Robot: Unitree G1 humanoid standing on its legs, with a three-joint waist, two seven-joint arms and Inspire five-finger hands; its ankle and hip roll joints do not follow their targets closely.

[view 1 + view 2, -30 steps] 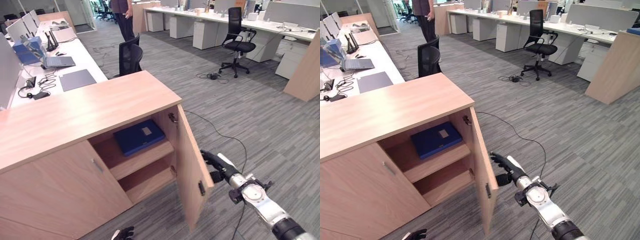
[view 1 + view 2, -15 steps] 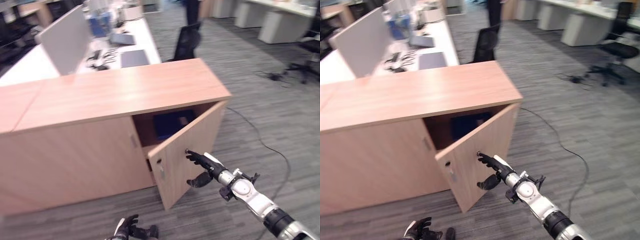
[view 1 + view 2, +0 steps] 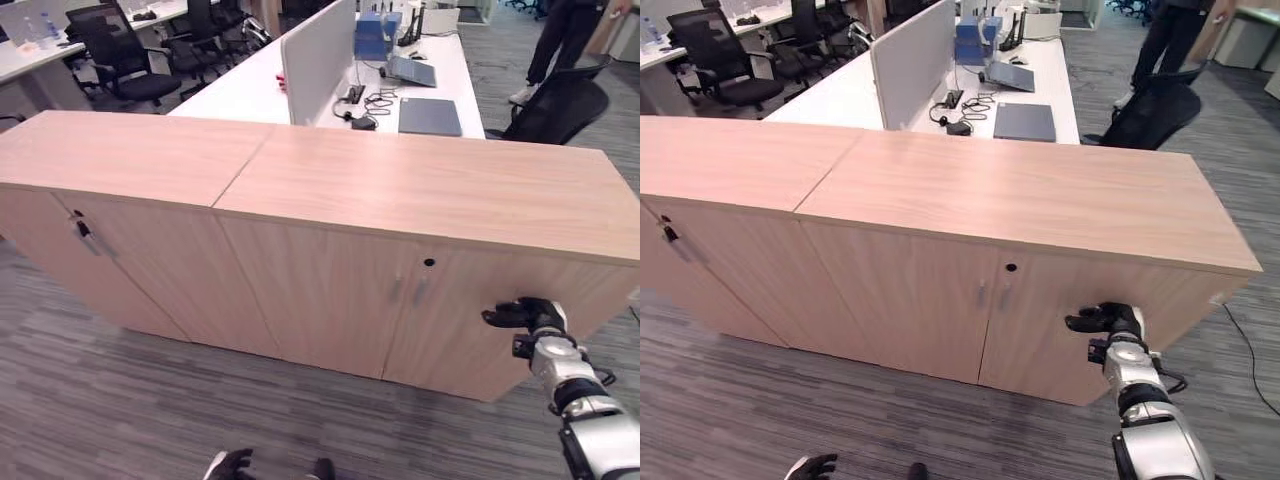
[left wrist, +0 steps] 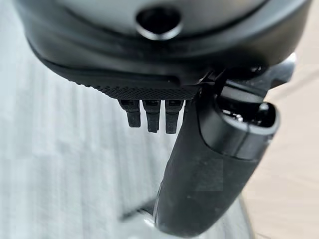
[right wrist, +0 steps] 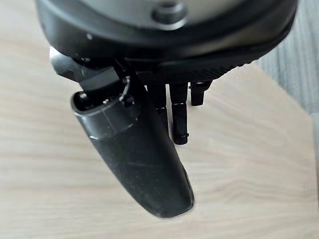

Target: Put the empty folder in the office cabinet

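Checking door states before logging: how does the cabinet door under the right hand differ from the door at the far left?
The right door has the right hand with straight fingers against its face; the far-left door has nothing touching it. The right door has a dark round keyhole near its top; the far-left door shows a lock with a dark key hanging from it. Both are light wood and look shut.

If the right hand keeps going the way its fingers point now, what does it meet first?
The right hand points at the closed light wooden cabinet door. Its fingers look at or almost on the panel, so it meets that door first; actual contact is unclear.
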